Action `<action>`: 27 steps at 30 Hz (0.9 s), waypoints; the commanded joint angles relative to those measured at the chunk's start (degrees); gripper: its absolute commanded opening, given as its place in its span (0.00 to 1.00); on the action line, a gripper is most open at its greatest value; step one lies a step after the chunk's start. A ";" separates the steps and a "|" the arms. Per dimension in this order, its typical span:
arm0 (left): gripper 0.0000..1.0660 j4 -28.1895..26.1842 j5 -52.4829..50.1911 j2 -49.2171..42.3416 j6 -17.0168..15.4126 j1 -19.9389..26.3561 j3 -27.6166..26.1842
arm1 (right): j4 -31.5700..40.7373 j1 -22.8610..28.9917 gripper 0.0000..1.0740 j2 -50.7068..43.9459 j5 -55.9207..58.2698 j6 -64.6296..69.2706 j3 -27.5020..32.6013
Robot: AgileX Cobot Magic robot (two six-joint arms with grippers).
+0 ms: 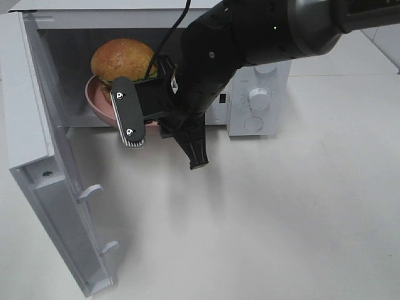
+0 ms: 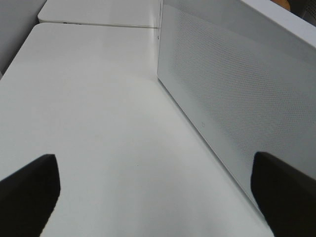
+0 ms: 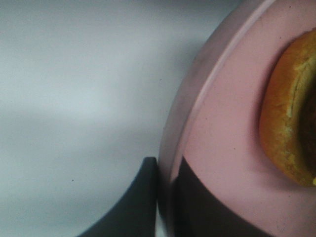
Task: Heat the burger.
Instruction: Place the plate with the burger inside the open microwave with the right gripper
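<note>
Black arm (image 1: 250, 37) reaches into the open microwave (image 1: 259, 94) — its right gripper (image 3: 167, 177) is pinched on the rim of the pink dish (image 1: 94, 95), which carries the burger (image 1: 122, 59) inside. Left gripper (image 2: 157, 195) hangs with fingers spread wide beside the door (image 2: 222, 89).

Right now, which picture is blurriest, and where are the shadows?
Right wrist view: shot so close that the pink dish and burger look soft. Left wrist view: the left tool shows only as two dark blurs, and the microwave door is sharper. Exterior high view: sharp, with the right arm casting a faint shadow on the white table.
</note>
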 commanded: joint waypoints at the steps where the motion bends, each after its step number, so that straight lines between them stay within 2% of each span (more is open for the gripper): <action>1: 0.92 -0.17 -0.52 -1.15 -0.46 -0.34 0.11 | -1.49 -0.23 0.00 0.17 -2.01 1.26 -2.52; 6: 0.92 -0.17 -0.52 -1.15 -0.46 -0.34 0.11 | -5.67 -0.23 0.00 2.81 -0.63 4.47 -6.30; 9: 0.92 -0.17 -0.52 -1.15 -0.46 -0.34 0.11 | -5.73 -0.23 0.00 3.32 -0.23 4.81 -7.16; 16: 0.92 -0.17 -0.52 -1.15 -0.46 -0.34 0.11 | -5.84 -0.23 0.00 7.51 2.92 5.27 -13.12; 19: 0.92 -0.17 -0.52 -1.15 -0.46 -0.34 0.11 | -8.02 -0.23 0.00 9.11 3.95 6.82 -16.10; 27: 0.92 -0.17 -0.52 -1.15 -0.46 -0.34 0.11 | -10.66 -0.23 0.00 10.77 4.81 7.85 -19.08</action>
